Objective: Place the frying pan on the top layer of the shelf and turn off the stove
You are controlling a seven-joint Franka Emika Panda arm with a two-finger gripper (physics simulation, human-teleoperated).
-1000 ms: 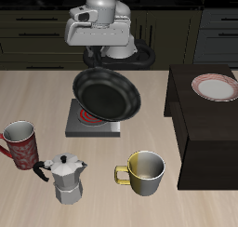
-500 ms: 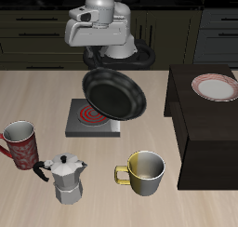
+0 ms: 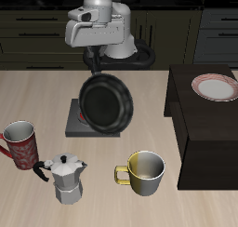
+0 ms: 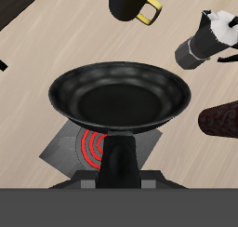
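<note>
Simulated kitchen scene w/ a pale wood table [image 3: 37, 96] and dark drawers behind. A white robot arm reaches down from the back of the table. Its gripper [image 3: 96, 61] is clenched on the handle of the frying pan [image 3: 105, 103], holding it in the air. The fingers themselves are mostly hidden, but the wrist view shows the black handle running straight back into the gripper body.

The pan is black, round, shallow. In the exterior view it is tipped steeply, handle end up, w/ the open inside facing the table's front edge. It hangs above the stove [image 3: 81, 125], not touching it, and covers most of the plate from that angle. In the wrist view the stove's spiral coil [image 4: 99, 145] glows red just past the pan's rim. The knob can't be made out.

The shelf [image 3: 206, 138] is a big dark box beside the stove, apart from the pan. On its flat top sits a white plate [image 3: 216, 86] w/ a reddish rim.

Nearer the front edge stand a red patterned mug [image 3: 19, 144], a silver moka pot [image 3: 66, 177] w/ black handle, and a yellow mug [image 3: 144, 172].

No brand, label or legible writing anywhere; the red mug's pattern is too small to read.
</note>
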